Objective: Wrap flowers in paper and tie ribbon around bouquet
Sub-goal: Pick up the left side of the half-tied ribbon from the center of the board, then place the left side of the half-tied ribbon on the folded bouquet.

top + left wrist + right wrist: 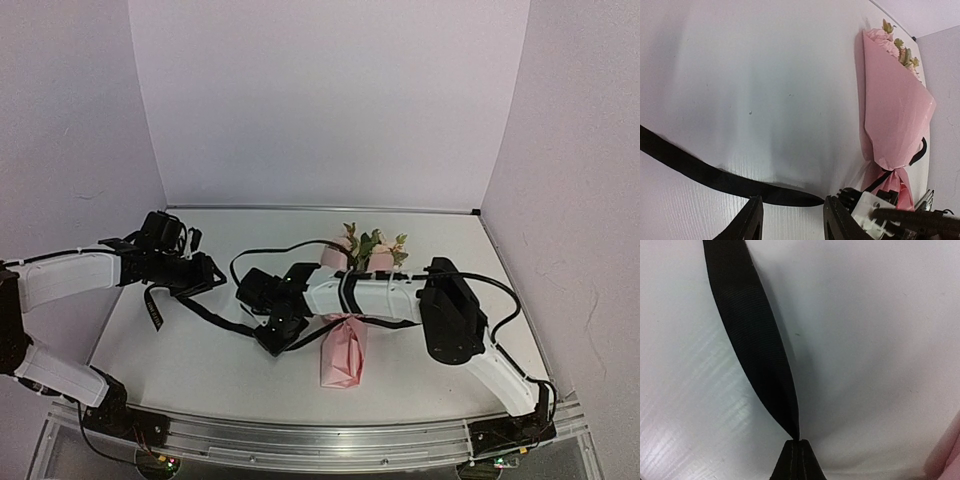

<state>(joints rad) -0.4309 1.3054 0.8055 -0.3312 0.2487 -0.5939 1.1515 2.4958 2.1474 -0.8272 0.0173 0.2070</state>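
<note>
**A:** How far had the job got?

**B:** The wrapping looked finished. The bouquet [345, 350] lay mid-frame on the counter [200, 365] in the overhead view. Its pink paper [895, 110] was closed into a slim cone. The flowers [372, 245] poked out of the wide end, toward the top of the frame.

**A:** And the ribbon?

**B:** Partly on, I judged. The left wrist view showed a black loop at the cone's narrow neck, lower right of the frame. So the ribbon [690, 167] seemed to go round it already. I couldn't tell whether a knot had been made, because from above the right arm covered that spot.

**A:** What were the tools doing?

**B:** The right tool [799, 445] had its fingers together, clamped on the ribbon. The band ran from the pinch up to the upper left of its frame. The left tool [792, 222] sat at the bottom edge of its own view with its fingers apart and nothing gripped. The ribbon passed just beyond their tips. Overhead, a loose lettered tail showed left of centre, near that tool.

**A:** So what was left?

**B:** By my reading, only the tying was left: drawing the ribbon snug at the neck and knotting it.
</note>
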